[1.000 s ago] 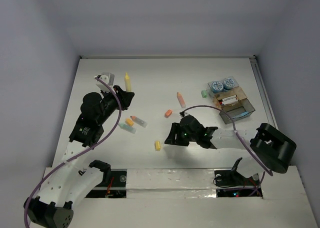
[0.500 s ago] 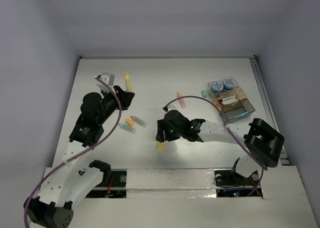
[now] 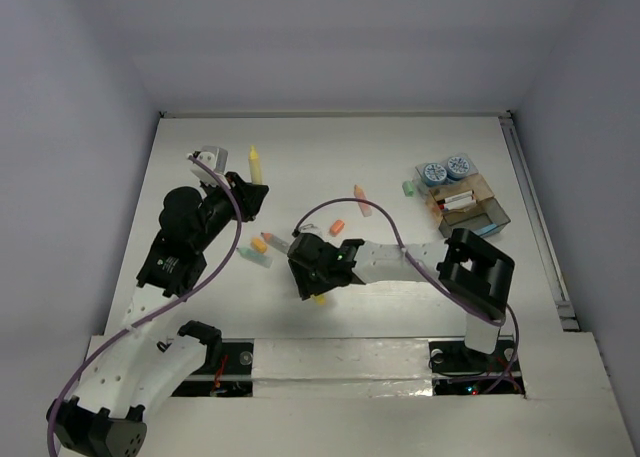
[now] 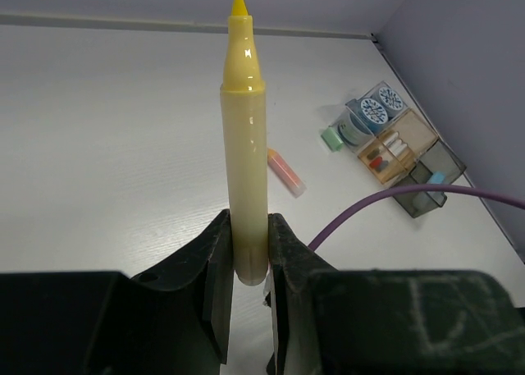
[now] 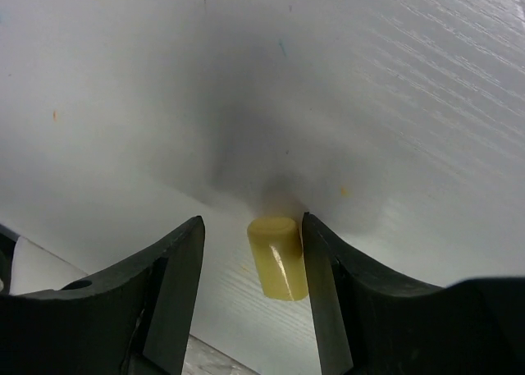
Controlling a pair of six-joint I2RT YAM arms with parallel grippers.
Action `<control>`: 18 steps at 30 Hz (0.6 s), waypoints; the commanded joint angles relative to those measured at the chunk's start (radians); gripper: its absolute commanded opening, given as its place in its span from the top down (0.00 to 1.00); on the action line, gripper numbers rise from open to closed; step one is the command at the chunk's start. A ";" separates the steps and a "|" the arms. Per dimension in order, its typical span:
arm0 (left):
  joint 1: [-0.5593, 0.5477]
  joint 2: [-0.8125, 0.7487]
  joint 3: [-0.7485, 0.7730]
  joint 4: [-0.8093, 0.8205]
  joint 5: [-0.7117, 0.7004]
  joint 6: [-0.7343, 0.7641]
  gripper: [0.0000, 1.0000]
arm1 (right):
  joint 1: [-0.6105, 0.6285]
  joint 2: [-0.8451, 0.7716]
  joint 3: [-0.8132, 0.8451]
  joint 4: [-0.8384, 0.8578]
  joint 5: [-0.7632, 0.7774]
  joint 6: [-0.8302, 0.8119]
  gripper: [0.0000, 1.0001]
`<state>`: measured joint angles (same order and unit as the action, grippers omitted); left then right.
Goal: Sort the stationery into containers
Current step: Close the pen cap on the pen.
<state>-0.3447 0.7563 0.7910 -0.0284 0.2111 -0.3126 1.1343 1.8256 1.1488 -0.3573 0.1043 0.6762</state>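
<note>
My left gripper (image 4: 246,244) is shut on a yellow marker (image 4: 244,145) that points away from the wrist; from above the marker (image 3: 254,162) juts past the fingers toward the back of the table. My right gripper (image 5: 253,244) is open, low over the table near its front, and straddles a short yellow stick (image 5: 279,256). The stick lies close against the right finger, with a gap on the left. From above only a sliver of the stick (image 3: 319,298) shows under the right gripper (image 3: 312,277). The clear divided container (image 3: 497,220) stands at the right, with two blue-and-white rolls (image 3: 445,168) at its far end.
Loose stationery lies mid-table: an orange stick (image 3: 337,227), a pink-orange marker (image 3: 362,200) and a green eraser (image 3: 408,188). An orange piece (image 3: 259,245), a clear-capped marker (image 3: 277,243) and a green piece (image 3: 255,258) cluster near the left arm. A purple cable (image 4: 394,207) arcs over the table.
My right arm has swung left across the table and come down around the short yellow stick, its jaws slightly narrower. The left arm and its marker have stayed put.
</note>
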 commanded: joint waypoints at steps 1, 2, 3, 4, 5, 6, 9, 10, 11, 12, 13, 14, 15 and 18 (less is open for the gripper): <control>0.003 -0.021 0.005 0.039 0.011 0.003 1.00 | 0.036 0.038 0.084 -0.138 0.109 0.002 0.43; 0.003 -0.021 0.007 0.038 0.011 0.004 1.00 | 0.045 0.047 0.091 -0.150 0.118 0.003 0.43; -0.007 -0.023 0.005 0.038 0.011 0.004 1.00 | 0.045 0.061 0.097 -0.169 0.135 0.009 0.43; -0.007 -0.026 0.007 0.036 0.010 0.006 1.00 | 0.045 0.066 0.104 -0.178 0.144 0.011 0.43; -0.007 -0.028 0.005 0.036 0.008 0.004 1.00 | 0.057 0.070 0.106 -0.184 0.149 0.014 0.43; -0.007 -0.029 0.005 0.035 0.007 0.004 1.00 | 0.058 0.073 0.108 -0.196 0.156 0.017 0.42; -0.007 -0.031 0.005 0.035 0.004 0.006 1.00 | 0.067 0.072 0.103 -0.215 0.187 0.022 0.42; -0.007 -0.034 0.005 0.035 0.005 0.006 1.00 | 0.067 0.066 0.101 -0.218 0.190 0.022 0.42; -0.007 -0.035 0.005 0.035 0.005 0.007 1.00 | 0.067 0.063 0.098 -0.218 0.190 0.019 0.42; -0.007 -0.035 0.005 0.035 0.005 0.007 1.00 | 0.067 0.061 0.094 -0.223 0.193 0.016 0.43; -0.007 -0.035 0.005 0.035 0.004 0.006 1.00 | 0.067 0.060 0.094 -0.227 0.196 0.014 0.44; -0.007 -0.038 0.005 0.035 0.004 0.006 1.00 | 0.067 0.061 0.094 -0.230 0.196 0.014 0.48; -0.007 -0.040 0.005 0.035 0.002 0.007 1.00 | 0.067 0.063 0.094 -0.235 0.198 0.013 0.50; -0.007 -0.040 0.005 0.033 -0.001 0.009 1.00 | 0.067 0.069 0.092 -0.232 0.209 0.011 0.66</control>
<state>-0.3466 0.7353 0.7910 -0.0288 0.2092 -0.3122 1.1946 1.8801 1.2354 -0.5205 0.2768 0.6830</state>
